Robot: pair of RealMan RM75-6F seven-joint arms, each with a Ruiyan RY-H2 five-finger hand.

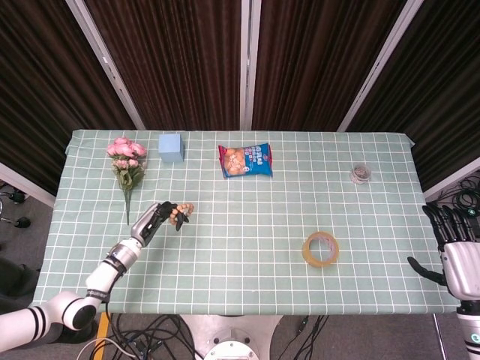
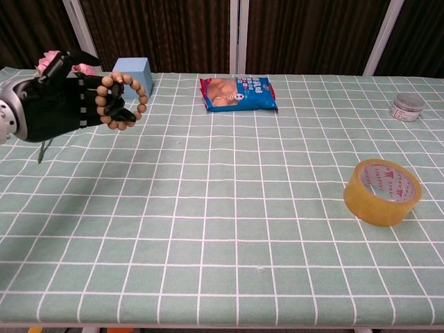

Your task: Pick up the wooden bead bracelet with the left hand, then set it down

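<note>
The bracelet is clamped in the left hand fingers, raised off the tabletop near its left edge; set-down remains.

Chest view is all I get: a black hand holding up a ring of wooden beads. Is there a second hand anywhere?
Observer: Yes. The head view shows the right hand beyond the right edge of the table, its fingers apart and holding nothing.
Operator: What is the bit of pink behind the black hand?
Observer: A bunch of pink flowers lying flat, with the stems pointing toward the robot.
Operator: How close is the black hand to them?
Observer: From above, the left hand with the wooden bead bracelet is just right of the stem ends, not over the blooms.
</note>
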